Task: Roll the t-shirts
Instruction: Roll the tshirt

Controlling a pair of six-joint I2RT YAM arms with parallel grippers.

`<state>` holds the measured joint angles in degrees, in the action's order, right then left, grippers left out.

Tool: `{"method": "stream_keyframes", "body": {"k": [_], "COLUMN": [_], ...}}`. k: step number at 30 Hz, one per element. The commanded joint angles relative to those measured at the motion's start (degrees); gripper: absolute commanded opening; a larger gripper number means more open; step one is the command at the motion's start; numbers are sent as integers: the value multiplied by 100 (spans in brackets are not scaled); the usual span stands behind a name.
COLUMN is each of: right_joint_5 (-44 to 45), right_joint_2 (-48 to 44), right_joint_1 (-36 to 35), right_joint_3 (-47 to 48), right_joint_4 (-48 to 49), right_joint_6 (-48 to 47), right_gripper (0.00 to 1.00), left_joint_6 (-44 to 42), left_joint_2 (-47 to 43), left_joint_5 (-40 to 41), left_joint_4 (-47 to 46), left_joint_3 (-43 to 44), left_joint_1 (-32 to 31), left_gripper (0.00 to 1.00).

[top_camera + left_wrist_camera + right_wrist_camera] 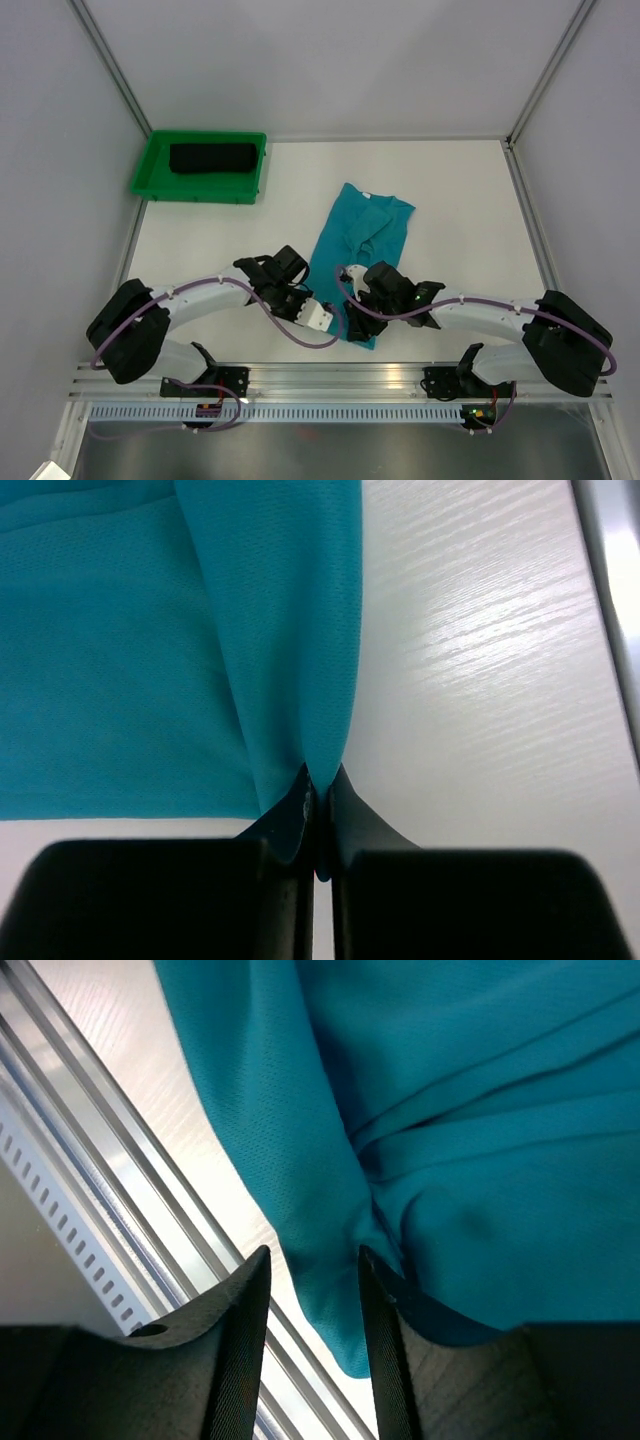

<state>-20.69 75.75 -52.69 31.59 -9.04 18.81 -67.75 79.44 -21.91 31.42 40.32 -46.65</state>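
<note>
Teal t-shirt (362, 235) lies as a long strip mid-bench (460, 200), with the left hand (318, 790) clenched on its near hem and the right hand (315, 1260) released astride the cloth; advise the right grips level before rolling evenly away.

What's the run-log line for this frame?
left gripper: shut on teal t-shirt | right gripper: open, cloth between jaws | black t-shirt: in green tray
</note>
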Motion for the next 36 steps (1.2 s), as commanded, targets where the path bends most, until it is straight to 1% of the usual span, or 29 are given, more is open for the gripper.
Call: {"method": "stream_keyframes", "body": {"k": [1, 2, 3, 6, 7, 11, 14, 18, 21, 22, 24, 25, 29, 31, 33, 35, 36], "right_joint_5": [504, 504, 513, 548, 548, 417, 556, 689, 619, 532, 365, 207, -216, -400, -629, -787, -840], "right_joint_2": [-437, -534, -708, -938, -956, -834, -825, -781, -859, -886, -1017, -1079, -1561, -1747, -1897, -1818, -1748], "right_joint_1": [13, 4, -31, -180, -198, -260, -356, -374, -374, -374, -374, -383, -356, -251, -59, 56, 152], "right_joint_3": [57, 31, 5, -162, -223, -426, -443, -680, -874, -892, -918, -936, -1076, -1190, -1366, -1384, -1367], "right_joint_4": [-422, -423, -423, -397, -345, -116, -98, -64, 340, 350, 289, 254, 60, 104, 296, 402, 455], "right_joint_6": [175, 202, 220, 246, 272, 352, 343, 650, 931, 940, 897, 870, 896, 905, 897, 897, 888], "right_gripper": [47, 51, 52, 55, 55, 56, 56, 54, 24, 10, 3, 0, 0, 0, 0, 0, 0], "left_joint_6": [253, 288, 314, 350, 350, 394, 455, 421, 289, 193, -88, -151, -458, -503, -363, -257, -109], "left_joint_2": [176, 229, 291, 546, 668, 906, 1090, 1275, 1311, 1311, 1328, 1329, 1399, 1521, 1662, 1933, 2013], "left_joint_5": [-593, -752, -1023, -1403, -1473, -1667, -1772, -1852, -1869, -1895, -1975, -1992, -1992, -2054, -2133, -2159, -2168], "left_joint_4": [1013, 1363, 1558, 2008, 2069, 2263, 2307, 2404, 2535, 2632, 3044, 3167, 3756, 3871, 3872, 3863, 3811], "left_joint_3": [599, 705, 915, 1250, 1303, 1593, 1742, 1866, 1875, 1875, 1875, 1875, 1883, 1927, 2085, 2313, 2384], "left_joint_1": [164, 226, 296, 569, 683, 763, 807, 930, 930, 930, 930, 930, 930, 930, 947, 1017, 1157], "left_gripper": [2, 2, 2, 2, 2, 2, 2, 2, 2, 2, 2, 2, 2, 8, 13, 14, 13]}}
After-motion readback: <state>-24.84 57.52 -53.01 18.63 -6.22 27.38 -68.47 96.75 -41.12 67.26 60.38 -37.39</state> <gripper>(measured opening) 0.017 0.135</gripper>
